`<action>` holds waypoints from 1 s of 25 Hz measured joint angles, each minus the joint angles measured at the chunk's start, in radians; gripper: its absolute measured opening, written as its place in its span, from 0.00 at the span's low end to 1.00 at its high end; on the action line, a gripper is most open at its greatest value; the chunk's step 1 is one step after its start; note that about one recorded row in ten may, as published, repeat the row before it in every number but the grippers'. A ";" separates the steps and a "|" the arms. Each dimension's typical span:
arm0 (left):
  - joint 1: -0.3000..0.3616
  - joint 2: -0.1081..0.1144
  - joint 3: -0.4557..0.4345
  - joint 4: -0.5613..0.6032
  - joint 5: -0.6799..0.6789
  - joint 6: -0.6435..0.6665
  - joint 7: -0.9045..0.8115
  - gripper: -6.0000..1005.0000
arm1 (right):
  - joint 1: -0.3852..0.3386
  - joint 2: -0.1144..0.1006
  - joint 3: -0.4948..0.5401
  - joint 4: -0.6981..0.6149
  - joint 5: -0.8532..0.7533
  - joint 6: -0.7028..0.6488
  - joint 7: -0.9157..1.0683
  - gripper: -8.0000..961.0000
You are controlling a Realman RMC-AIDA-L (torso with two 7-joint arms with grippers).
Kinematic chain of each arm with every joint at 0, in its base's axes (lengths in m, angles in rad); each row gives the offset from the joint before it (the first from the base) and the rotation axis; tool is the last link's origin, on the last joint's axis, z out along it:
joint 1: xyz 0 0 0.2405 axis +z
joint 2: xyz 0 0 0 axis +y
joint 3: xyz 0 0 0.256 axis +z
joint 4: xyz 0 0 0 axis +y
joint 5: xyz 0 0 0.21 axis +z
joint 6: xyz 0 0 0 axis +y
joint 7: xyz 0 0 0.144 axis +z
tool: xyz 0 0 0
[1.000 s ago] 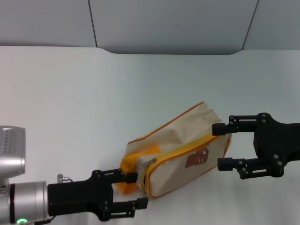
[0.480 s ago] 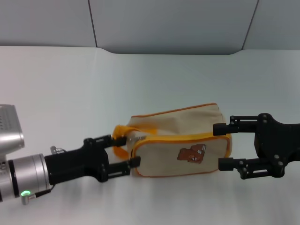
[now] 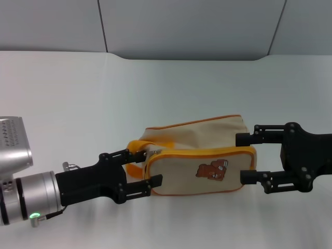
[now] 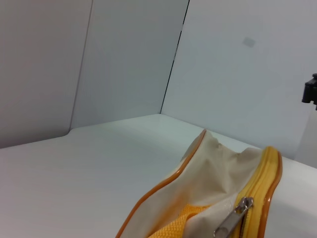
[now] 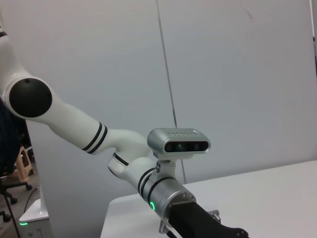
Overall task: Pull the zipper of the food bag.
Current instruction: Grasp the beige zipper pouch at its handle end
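White table backed by grey wall panels.

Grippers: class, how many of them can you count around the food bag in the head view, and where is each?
2. The left gripper is at the food bag's handle end, fingers open. The right gripper straddles the opposite end, fingers open above and below it.

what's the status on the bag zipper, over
Left gripper open, straddling food bag's handle end. Right gripper open at opposite end. Zipper pull not gripped. Nothing blocking.
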 joint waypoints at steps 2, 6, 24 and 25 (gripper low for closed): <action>-0.003 -0.001 0.001 -0.005 0.000 -0.004 0.005 0.67 | 0.002 0.000 0.000 0.000 0.000 0.005 0.000 0.76; -0.032 -0.002 0.004 -0.054 -0.002 -0.060 0.028 0.67 | 0.002 0.001 0.000 -0.002 0.000 0.006 0.000 0.76; -0.033 0.001 -0.007 -0.061 -0.063 -0.038 0.069 0.29 | 0.002 0.003 0.032 0.000 0.002 0.007 0.000 0.72; -0.033 0.001 -0.007 -0.061 -0.063 -0.038 0.069 0.28 | 0.002 0.003 0.036 0.000 0.002 0.006 0.000 0.71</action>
